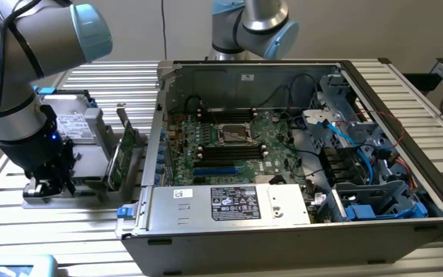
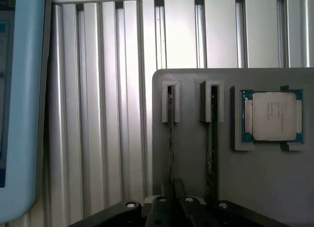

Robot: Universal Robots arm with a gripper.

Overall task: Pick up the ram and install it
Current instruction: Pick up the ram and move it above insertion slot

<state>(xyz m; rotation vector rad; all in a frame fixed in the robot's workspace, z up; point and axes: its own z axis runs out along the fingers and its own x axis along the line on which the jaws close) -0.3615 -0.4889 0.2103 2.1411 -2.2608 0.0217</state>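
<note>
Gripper (image 2: 172, 205) jaws look pinched on the ram (image 2: 170, 138). It stands on edge in the grey holder (image 2: 191, 160) beside a 2nd stick (image 2: 212, 138), probably slotted upright so jaws can straddle it.

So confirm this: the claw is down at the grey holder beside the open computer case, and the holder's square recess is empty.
Wrong on the recess: the wrist view shows a processor chip sitting in it. The rest stands: the claw is down at the grey holder beside the open computer case.
</note>
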